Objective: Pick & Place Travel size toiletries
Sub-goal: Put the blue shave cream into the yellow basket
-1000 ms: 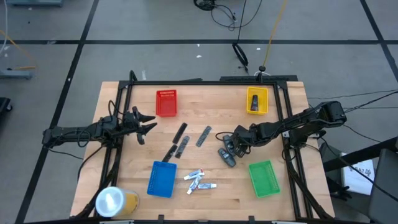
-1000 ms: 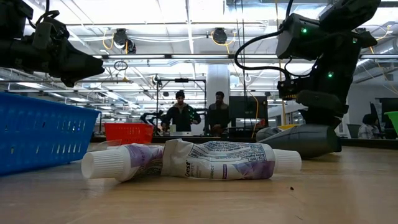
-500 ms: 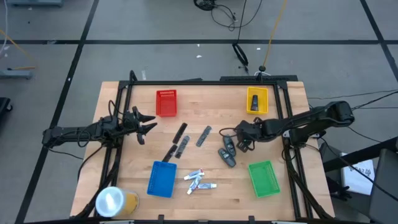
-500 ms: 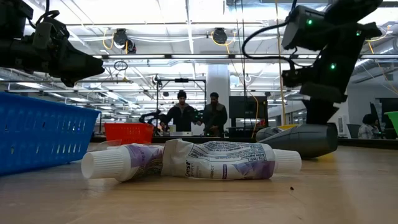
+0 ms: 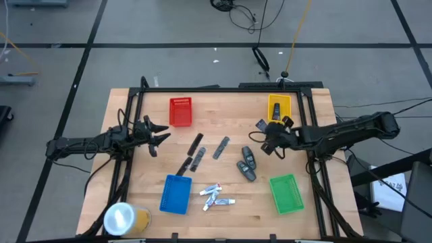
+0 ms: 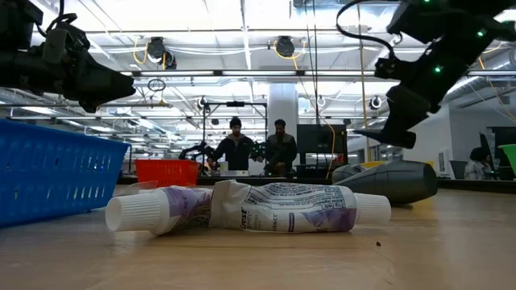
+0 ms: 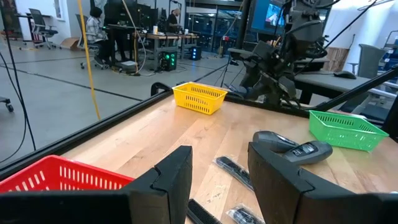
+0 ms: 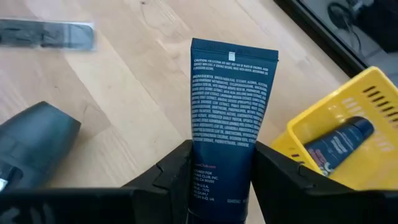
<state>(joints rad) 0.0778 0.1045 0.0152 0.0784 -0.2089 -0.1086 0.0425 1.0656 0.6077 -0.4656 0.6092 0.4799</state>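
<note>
Waiting at the table's left edge, the left gripper [image 5: 156,136] hasn't budged over the last second; its fingers [image 7: 171,180] stand apart with nothing between them, pointing across at the loose toiletries.

Moving rightward, the table holds a red tray [image 5: 180,112] and a blue tray [image 5: 175,194], slim dark sticks [image 5: 196,150] in the middle, and a small heap of white tubes [image 5: 217,195] near the front. Two dark oval pieces [image 5: 247,163] lie where the right arm was bent over them a second ago, and both are left lying there.

The change is all on the right. The right gripper [image 5: 268,133] has risen from beside those ovals and swung toward the back, so it now hangs just short of the yellow tray [image 5: 279,109]. Its fingers are clamped on a dark-blue tube [image 8: 227,118], which sticks straight out ahead of them. One like tube [image 8: 339,144] already lies in that tray. The green tray [image 5: 287,194] sits near the front right, nothing visible in it.

My guess is the pick is done and this is the carry; what remains is to reach over the yellow rim and let go.
</note>
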